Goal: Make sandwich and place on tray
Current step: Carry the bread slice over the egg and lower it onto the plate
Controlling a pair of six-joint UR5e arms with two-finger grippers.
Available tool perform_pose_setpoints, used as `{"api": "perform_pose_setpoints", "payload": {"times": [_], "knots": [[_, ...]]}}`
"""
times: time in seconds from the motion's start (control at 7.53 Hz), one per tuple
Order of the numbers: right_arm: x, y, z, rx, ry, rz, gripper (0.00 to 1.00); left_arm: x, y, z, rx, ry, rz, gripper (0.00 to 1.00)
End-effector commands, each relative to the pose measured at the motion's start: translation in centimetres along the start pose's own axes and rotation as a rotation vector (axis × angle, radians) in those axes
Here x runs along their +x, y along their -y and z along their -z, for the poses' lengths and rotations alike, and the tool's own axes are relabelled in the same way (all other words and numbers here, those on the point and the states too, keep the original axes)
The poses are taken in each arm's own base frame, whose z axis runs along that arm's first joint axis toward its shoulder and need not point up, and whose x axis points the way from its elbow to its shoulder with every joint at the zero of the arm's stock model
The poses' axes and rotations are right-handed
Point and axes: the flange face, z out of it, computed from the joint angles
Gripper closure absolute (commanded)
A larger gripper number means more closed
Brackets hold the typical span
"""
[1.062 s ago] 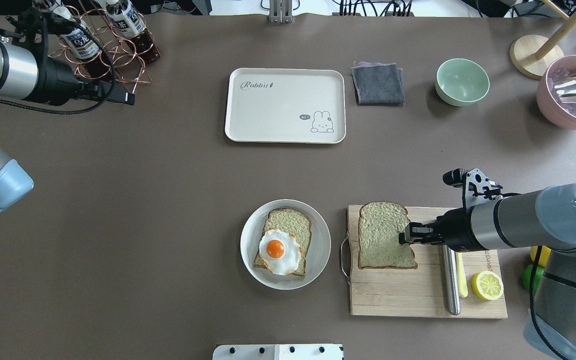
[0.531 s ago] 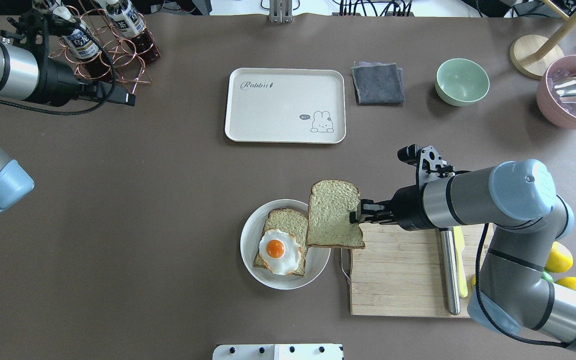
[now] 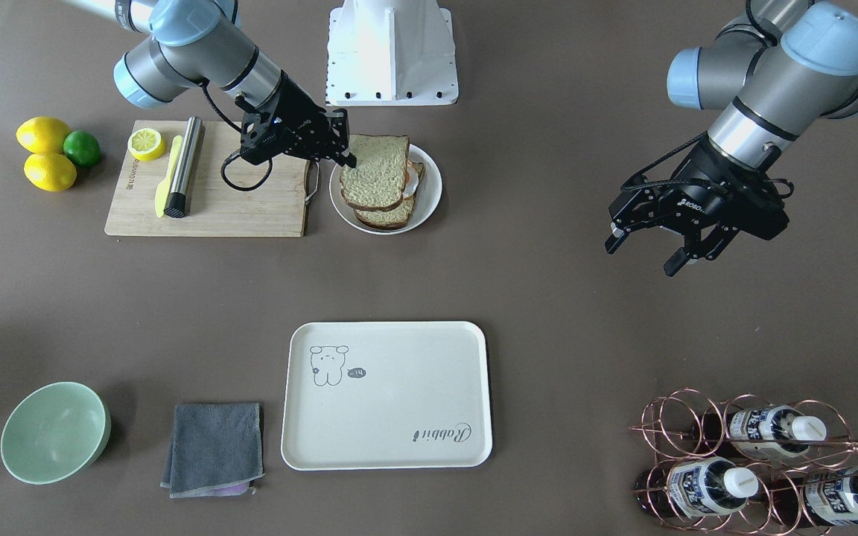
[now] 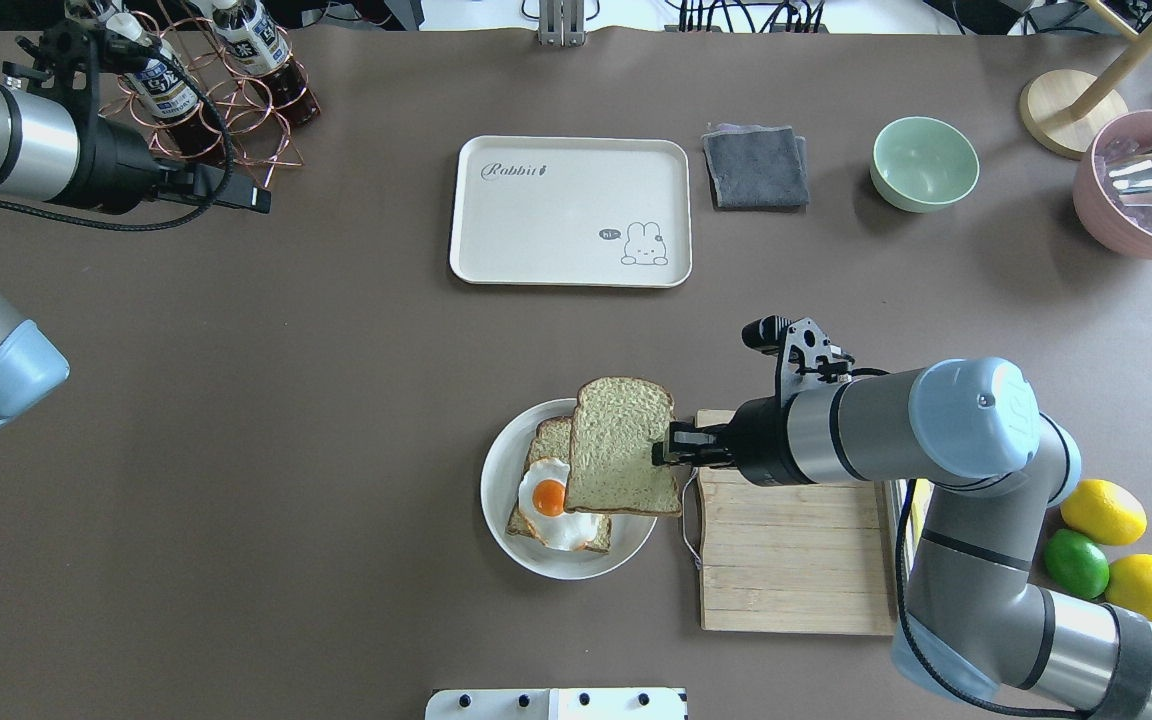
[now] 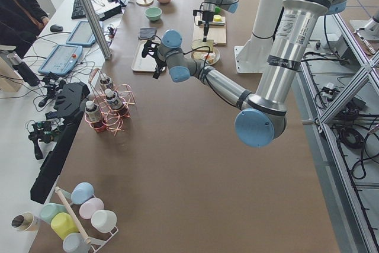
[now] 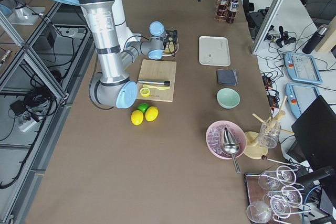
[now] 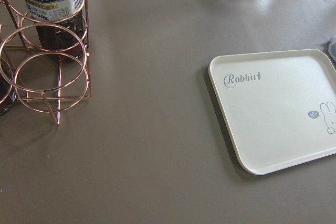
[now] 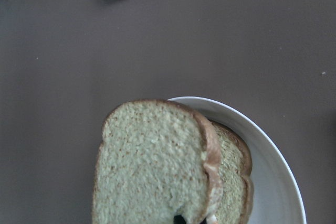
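Observation:
My right gripper (image 4: 664, 455) is shut on the edge of a speckled bread slice (image 4: 621, 445) and holds it a little above the round white plate (image 4: 496, 500). The slice overlaps the right part of the lower slice (image 4: 548, 440) and the toy fried egg (image 4: 548, 500) on that plate. The right wrist view shows the held slice (image 8: 149, 171) over the plate (image 8: 273, 171). The cream Rabbit tray (image 4: 556, 210) lies bare at the far middle. My left gripper (image 3: 649, 249) is open and empty, high near the bottle rack.
The wooden cutting board (image 4: 786, 560) lies right of the plate, with a steel rod (image 3: 182, 167) and a lemon half (image 3: 146, 143) on it. Lemons and a lime (image 4: 1101, 510), a grey cloth (image 4: 754, 165), a green bowl (image 4: 924, 163), a pink bowl (image 4: 1146, 185) and a copper bottle rack (image 4: 206, 80) stand around.
My right gripper has lifted the bread slice off the cutting board and carried it left, over the plate. The left arm has not moved.

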Motion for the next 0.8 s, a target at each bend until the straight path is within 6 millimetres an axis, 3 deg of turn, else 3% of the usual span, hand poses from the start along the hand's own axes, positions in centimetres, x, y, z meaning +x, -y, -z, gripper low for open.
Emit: {"api": "perform_pose_setpoints", "payload": {"times": [0.0, 0.66], "knots": [[-0.4, 0.4, -2.5, 0.006, -0.017, -0.009, 1.0, -0.1, -0.1, 0.1, -0.001, -0.002, 0.0, 0.03], [0.2, -1.7, -4.1, -0.007, -0.037, -0.016, 1.0, -0.4, -0.4, 0.2, 0.001, -0.002, -0.002, 0.03]]}}
